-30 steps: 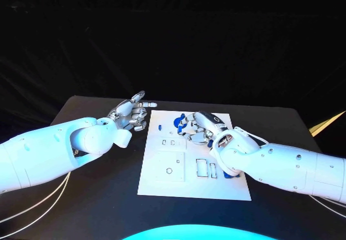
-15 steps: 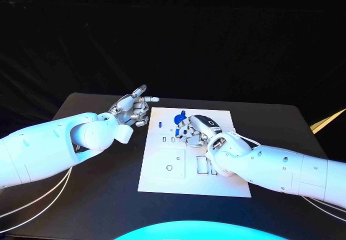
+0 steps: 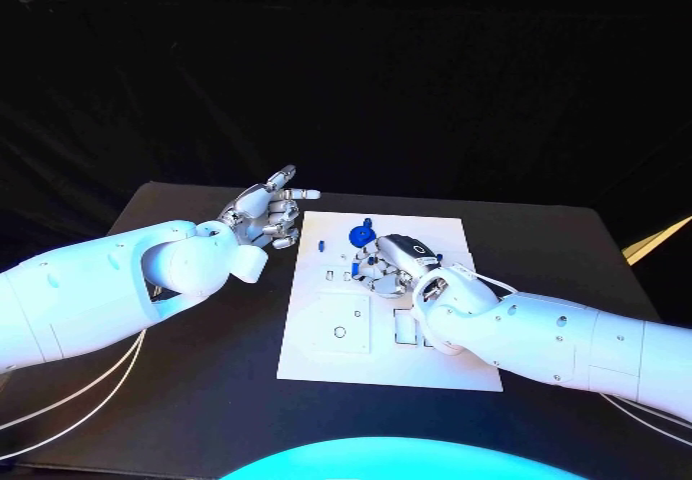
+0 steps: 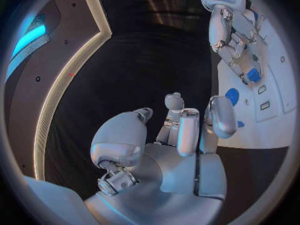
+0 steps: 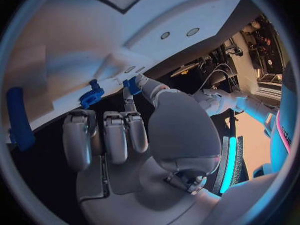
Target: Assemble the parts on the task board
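On the board [image 3: 382, 340], right hand [image 3: 387, 262] pinches a blue part [image 5: 132, 86]; left hand [image 3: 265, 218] hovers beside it, released.

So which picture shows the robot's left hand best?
The left wrist view: the left hand fills its middle, fingers apart, holding nothing. The head view shows it smaller, raised beside the task board. The right wrist view shows it far off.
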You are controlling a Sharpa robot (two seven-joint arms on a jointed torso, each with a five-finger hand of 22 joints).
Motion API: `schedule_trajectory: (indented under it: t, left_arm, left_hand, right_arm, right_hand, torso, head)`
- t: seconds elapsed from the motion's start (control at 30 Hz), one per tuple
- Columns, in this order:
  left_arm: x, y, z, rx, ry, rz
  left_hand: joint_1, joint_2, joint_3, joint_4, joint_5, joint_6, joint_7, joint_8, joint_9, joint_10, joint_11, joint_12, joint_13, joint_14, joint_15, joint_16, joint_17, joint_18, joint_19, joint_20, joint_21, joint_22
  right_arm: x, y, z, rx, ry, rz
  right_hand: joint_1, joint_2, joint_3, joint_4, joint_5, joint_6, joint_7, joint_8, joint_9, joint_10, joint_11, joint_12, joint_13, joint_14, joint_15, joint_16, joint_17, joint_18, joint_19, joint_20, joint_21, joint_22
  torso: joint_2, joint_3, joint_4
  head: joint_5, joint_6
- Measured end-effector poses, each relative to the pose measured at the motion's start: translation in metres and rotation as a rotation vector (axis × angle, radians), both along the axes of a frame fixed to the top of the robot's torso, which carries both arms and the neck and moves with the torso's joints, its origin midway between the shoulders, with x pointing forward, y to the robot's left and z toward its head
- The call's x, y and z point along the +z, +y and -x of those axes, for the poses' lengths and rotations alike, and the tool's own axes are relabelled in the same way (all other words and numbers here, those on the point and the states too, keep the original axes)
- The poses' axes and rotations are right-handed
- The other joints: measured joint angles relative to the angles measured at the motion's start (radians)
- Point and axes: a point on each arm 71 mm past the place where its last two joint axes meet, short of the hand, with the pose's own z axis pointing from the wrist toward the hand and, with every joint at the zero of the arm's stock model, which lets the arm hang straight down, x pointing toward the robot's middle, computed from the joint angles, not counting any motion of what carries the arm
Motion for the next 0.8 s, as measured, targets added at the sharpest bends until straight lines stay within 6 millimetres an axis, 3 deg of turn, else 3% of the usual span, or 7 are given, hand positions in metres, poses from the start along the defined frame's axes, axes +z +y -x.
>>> schedule_trajectory:
  t: [0.8]
  left_arm:
    - [0.0008, -0.0004, 0.0009, -0.01, -0.001, 0.005]
  left_hand:
    - [0.006, 0.001, 0.0, 0.0, 0.0, 0.0, 0.0, 0.0, 0.0, 0.0, 0.0, 0.0, 0.0, 0.0, 0.0, 0.0, 0.0, 0.0, 0.0, 0.0, 0.0, -0.006]
  right_arm:
    - [-0.0074, 0.0006, -0.0011, -0.013, 0.02, 0.049]
  right_hand:
    - [0.0, 0.0, 0.0, 0.0, 0.0, 0.0, 0.0, 0.0, 0.0, 0.0, 0.0, 0.0, 0.0, 0.0, 0.0, 0.0, 0.0, 0.0, 0.0, 0.0, 0.0, 0.0]
  torso:
    - [0.0, 0.0002, -0.0003]
  head:
    - [0.0, -0.007]
